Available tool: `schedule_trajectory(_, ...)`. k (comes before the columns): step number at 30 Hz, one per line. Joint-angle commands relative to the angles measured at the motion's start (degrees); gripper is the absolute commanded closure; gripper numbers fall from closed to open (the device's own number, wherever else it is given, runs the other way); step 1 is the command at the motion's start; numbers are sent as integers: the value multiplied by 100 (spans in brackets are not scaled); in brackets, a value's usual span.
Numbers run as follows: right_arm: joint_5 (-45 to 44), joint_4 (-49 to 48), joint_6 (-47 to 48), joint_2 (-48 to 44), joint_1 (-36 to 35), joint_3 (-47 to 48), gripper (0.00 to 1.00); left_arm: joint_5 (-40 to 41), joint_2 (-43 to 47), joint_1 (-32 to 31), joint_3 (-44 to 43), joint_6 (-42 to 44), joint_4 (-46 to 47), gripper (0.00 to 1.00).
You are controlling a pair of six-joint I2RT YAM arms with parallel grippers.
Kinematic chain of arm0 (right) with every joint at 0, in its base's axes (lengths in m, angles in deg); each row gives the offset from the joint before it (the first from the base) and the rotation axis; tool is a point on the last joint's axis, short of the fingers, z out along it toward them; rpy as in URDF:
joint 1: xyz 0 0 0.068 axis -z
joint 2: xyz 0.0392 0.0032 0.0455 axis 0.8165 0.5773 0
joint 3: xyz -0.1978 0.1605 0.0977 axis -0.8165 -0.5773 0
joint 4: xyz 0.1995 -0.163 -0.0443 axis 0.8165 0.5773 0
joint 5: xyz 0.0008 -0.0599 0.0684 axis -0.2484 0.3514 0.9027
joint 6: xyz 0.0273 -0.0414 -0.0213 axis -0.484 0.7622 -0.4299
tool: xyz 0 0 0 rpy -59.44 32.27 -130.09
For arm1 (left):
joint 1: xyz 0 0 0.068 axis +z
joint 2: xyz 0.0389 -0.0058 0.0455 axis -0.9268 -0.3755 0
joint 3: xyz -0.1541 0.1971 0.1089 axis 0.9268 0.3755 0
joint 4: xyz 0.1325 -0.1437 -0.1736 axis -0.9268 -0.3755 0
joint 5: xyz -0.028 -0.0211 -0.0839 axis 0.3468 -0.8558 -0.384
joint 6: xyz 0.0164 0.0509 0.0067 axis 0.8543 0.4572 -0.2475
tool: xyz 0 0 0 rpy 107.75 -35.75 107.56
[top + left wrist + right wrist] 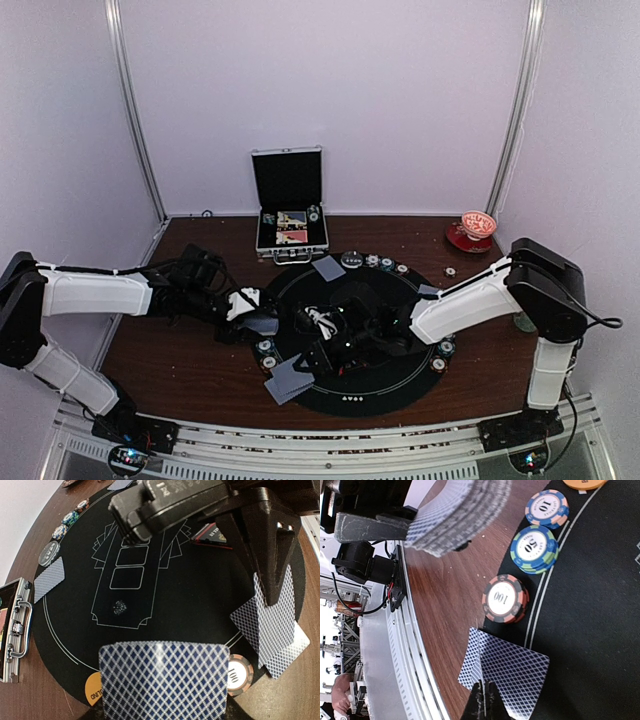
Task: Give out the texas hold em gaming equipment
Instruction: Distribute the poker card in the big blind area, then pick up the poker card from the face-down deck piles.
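Now the left gripper (257, 321) squeezes the deck (162, 680) by the mat (200, 595) at 8 o'clock. The right gripper (481, 701), pinched shut, holds one card above another at 7 o'clock. Pushing could slide the lower one off.

The deck (162, 680) runs off the bottom edge and hides part of the orange disc (92, 687); the case (15, 625) is cut by the left edge.
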Motion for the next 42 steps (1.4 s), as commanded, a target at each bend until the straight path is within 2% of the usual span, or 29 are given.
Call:
schedule_trajectory(1, 212, -238, -33, 199, -71, 209, 100, -93, 72, 6, -79, 19, 177, 44)
schedule_trajectory(6, 257, -224, -46, 267, -119, 250, 99, -96, 81, 8, -78, 26, 174, 44)
schedule_trajectory(10, 144, -61, 9, 239, -129, 273, 94, -103, 76, 7, -86, 23, 174, 44)
schedule_trajectory(17, -239, 461, 214, 72, -122, 381, 76, -114, 72, 4, -87, 26, 166, 44)
schedule_trajectory(23, -768, 1001, 410, -219, -112, 489, 64, -122, 76, 6, -88, 26, 166, 44)
schedule_trajectory(31, -1588, 1562, 542, -707, -47, 544, 38, -125, 72, 8, -95, 26, 157, 44)
schedule_trajectory(34, -1734, 1417, 437, -813, -25, 511, 32, -129, 72, 3, -95, 20, 157, 44)
schedule_trajectory(42, -1484, 220, -297, -583, -22, 598, 24, -133, 72, 4, -95, 25, 148, 44)
